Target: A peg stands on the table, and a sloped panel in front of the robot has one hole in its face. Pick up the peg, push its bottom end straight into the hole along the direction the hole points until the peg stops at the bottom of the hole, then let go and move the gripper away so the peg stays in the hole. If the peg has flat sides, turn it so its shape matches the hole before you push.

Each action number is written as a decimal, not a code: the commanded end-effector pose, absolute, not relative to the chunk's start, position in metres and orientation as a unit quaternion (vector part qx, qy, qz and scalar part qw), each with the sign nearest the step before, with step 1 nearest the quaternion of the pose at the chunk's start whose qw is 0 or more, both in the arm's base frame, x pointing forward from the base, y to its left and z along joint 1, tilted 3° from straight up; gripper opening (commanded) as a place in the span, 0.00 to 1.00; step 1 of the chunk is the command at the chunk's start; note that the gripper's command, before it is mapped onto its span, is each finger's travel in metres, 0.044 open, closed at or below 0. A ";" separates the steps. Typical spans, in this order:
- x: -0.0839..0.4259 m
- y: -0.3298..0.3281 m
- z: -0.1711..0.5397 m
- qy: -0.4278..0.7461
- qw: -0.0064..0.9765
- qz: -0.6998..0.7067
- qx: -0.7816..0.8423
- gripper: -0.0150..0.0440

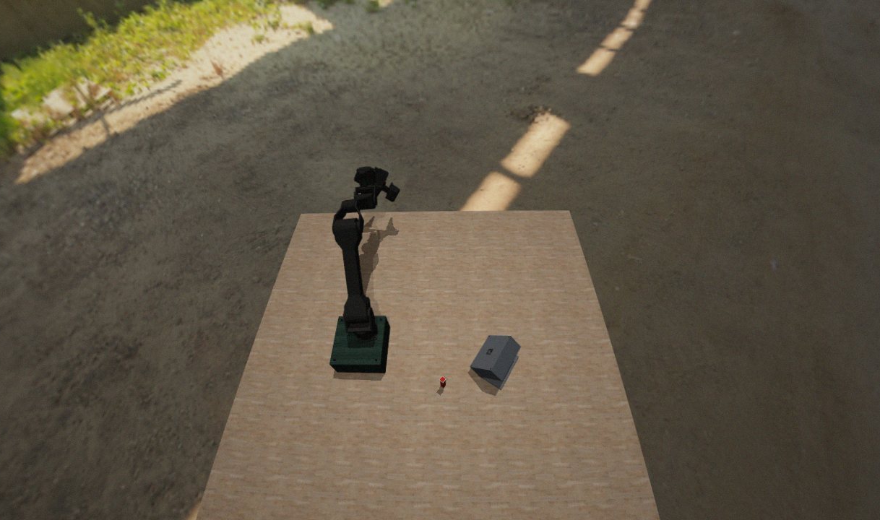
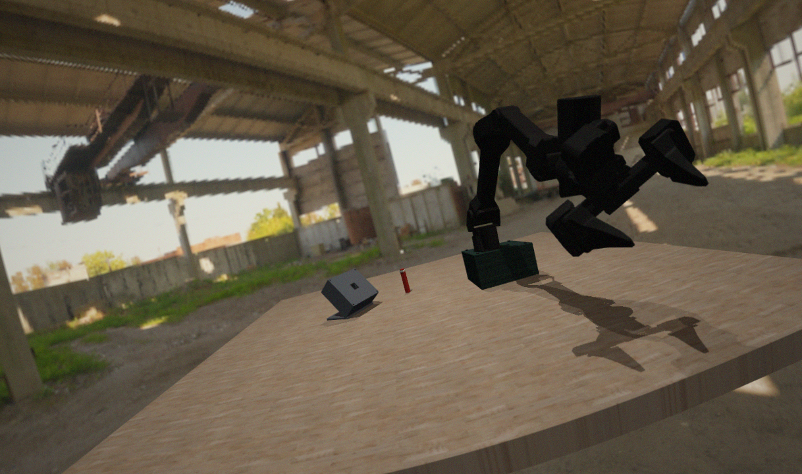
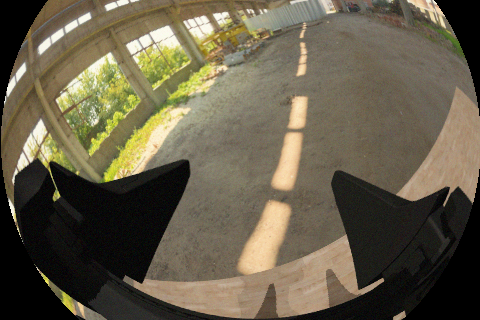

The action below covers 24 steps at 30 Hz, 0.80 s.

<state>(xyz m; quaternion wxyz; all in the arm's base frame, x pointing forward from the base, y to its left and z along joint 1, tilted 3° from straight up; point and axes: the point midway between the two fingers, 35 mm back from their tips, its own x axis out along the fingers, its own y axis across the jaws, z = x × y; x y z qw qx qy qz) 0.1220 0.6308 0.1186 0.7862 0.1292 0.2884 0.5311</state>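
A slim red peg (image 1: 442, 382) (image 2: 405, 281) with a lighter rim at its top stands upright on the table, between the robot's base and the panel. The grey sloped panel (image 1: 498, 355) (image 2: 340, 285) has one small dark hole (image 1: 489, 352) (image 2: 354, 286) in its face, which looks squarish. My gripper (image 2: 669, 212) (image 3: 264, 174) is wide open and empty. It hangs high over the far end of the table in the top view, well away from the peg and the panel. The wrist view shows neither of them. The peg's exact cross-section is too small to tell.
The dark green base block (image 1: 359, 357) (image 2: 501, 266) carries the arm and stands beside the peg. The wooden table (image 1: 430, 458) (image 2: 309, 389) (image 3: 200, 291) has its far edge beneath the gripper in the top view. The arm's shadow falls on the table.
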 end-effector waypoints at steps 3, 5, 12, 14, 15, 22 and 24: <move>0.168 0.610 0.111 0.297 0.809 0.496 0.111 1.00; 0.182 0.603 0.110 0.298 0.815 0.485 0.108 1.00; 0.229 0.577 0.111 0.303 0.834 0.449 0.102 1.00; 0.242 0.569 0.110 0.305 0.840 0.438 0.100 1.00; 0.248 0.564 0.110 0.307 0.842 0.432 0.099 1.00; 0.292 0.532 0.104 0.318 0.859 0.391 0.089 1.00; 0.303 0.522 0.102 0.321 0.863 0.379 0.087 1.00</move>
